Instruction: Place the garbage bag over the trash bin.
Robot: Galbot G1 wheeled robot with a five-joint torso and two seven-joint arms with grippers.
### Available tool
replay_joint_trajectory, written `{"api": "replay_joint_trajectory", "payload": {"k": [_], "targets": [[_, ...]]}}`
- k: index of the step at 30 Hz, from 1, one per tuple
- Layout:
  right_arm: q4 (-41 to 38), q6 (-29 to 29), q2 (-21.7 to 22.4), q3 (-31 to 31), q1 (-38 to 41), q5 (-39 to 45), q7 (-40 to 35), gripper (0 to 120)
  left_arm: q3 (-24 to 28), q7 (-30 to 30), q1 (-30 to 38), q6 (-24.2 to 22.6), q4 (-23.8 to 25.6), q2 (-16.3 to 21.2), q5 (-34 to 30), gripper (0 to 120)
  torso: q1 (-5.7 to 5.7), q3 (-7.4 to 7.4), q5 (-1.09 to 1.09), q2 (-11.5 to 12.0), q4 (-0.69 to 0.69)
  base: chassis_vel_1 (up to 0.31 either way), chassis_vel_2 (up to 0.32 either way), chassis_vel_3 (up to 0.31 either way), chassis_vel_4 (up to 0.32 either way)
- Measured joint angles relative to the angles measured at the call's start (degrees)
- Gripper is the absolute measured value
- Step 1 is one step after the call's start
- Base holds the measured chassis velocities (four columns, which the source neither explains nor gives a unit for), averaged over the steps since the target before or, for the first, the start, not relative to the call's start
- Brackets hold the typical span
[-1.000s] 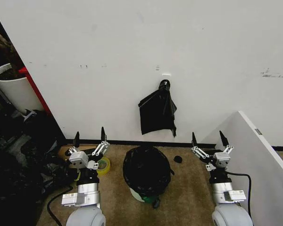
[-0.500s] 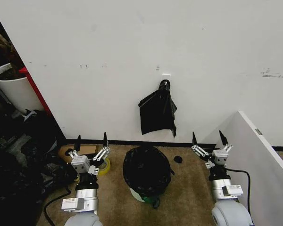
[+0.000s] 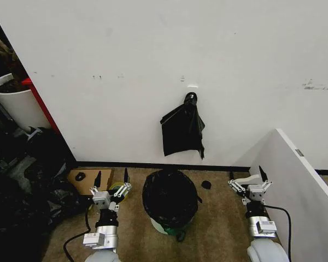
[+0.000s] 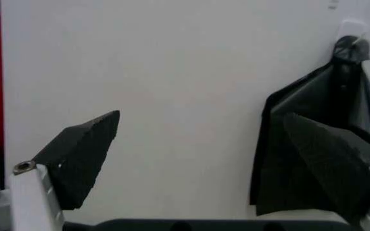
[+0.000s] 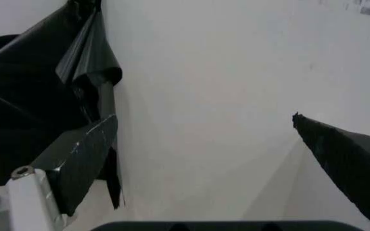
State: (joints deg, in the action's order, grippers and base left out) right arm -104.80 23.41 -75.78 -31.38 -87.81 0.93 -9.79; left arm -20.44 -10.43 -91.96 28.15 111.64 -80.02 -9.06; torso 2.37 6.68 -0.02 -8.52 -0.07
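A: Left gripper (image 3: 111, 179) sits low at about seven o'clock in the head view, fingers spread wide and holding nothing. Right gripper (image 3: 246, 177) mirrors it at about five o'clock, also spread wide and empty.

B: And between them?

A: The trash bin (image 3: 165, 225), a cream bucket, stands on the tan carpet (image 3: 218, 224) at six o'clock. The garbage bag (image 3: 170, 197) lies over its rim and fills its mouth, glossy black and crinkled, with only a strip of cream showing below.

B: Anything close by?

A: A yellow tape roll (image 3: 118, 190) lies just beside the left gripper, and a small black scrap (image 3: 206, 184) lies on the carpet at the bin's one o'clock.

B: Farther back?

A: A folded black bag bundle (image 3: 182, 131) hangs from a hook on the white wall (image 3: 153, 65), toward twelve o'clock. A white plant pot (image 3: 13, 103) stands at nine o'clock.
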Motion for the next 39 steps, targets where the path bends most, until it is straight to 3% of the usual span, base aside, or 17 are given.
{"api": "replay_joint_trajectory", "payload": {"k": [9,15,39], "targets": [[-4.42,-1.71,0.16,0.49,-1.13,-1.12,-0.06,100,-0.28,2.8,-0.53,-2.27,4.31,0.73,-0.13,100,0.0,0.0,0.0,0.0,0.0,0.0,0.0,0.0,0.0],[-11.34,-6.02,0.25,0.07,-3.02,-4.12,-0.01,100,-0.52,4.35,-1.3,-5.67,10.32,1.4,-1.49,100,0.0,0.0,0.0,0.0,-0.01,0.0,0.0,0.0,0.0],[-12.69,-6.64,0.19,-0.35,-3.41,-4.84,0.86,100,-0.45,4.26,-1.32,-6.46,10.6,1.37,-1.5,100,0.0,0.0,0.0,0.0,0.0,0.0,0.0,0.0,0.0]]}}
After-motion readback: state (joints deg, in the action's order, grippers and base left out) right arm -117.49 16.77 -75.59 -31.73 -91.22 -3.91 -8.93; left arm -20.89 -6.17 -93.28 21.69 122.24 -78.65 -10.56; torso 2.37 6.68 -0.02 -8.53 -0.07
